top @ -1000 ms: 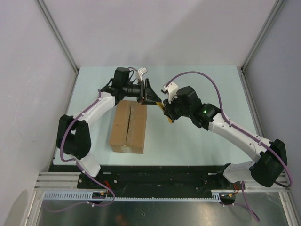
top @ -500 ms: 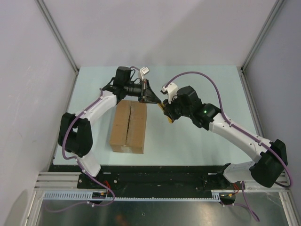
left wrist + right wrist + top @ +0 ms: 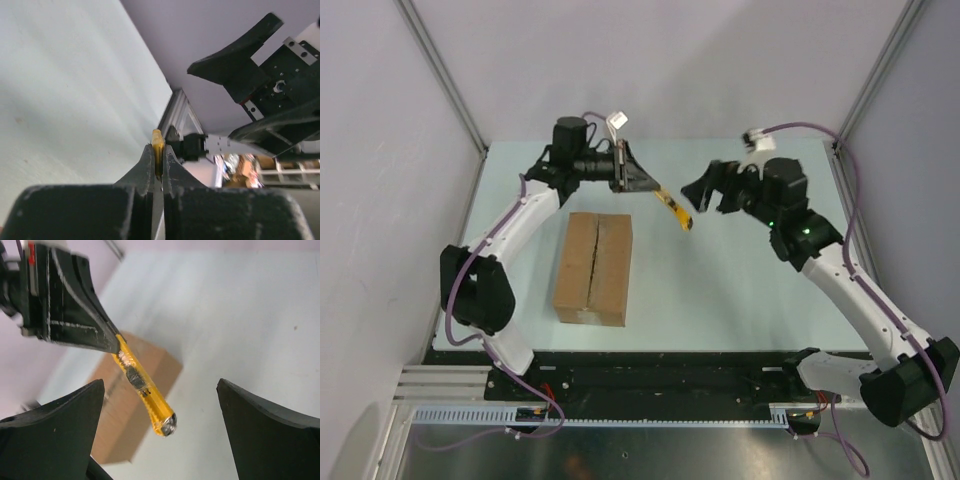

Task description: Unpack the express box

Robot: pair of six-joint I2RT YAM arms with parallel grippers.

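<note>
The express box (image 3: 595, 267) is a closed brown carton lying on the table left of centre, its centre seam running front to back; it also shows blurred behind the knife (image 3: 131, 405). Beyond its far right corner my left gripper (image 3: 648, 185) is shut on one end of a yellow-black utility knife (image 3: 673, 211), whose free end slants down to the right. Between the left fingers a yellow sliver of the utility knife (image 3: 158, 150) shows. My right gripper (image 3: 705, 190) stands wide open just right of the knife tip (image 3: 165, 425), not touching it.
The pale green table (image 3: 720, 290) is bounded by grey walls and metal corner posts (image 3: 445, 75). Both arm bases sit on the black rail (image 3: 660, 370) at the near edge.
The right gripper has let go of the knife, opened wide and pulled back to the right. The left gripper shut on the knife and lifted it up and away from the box.
</note>
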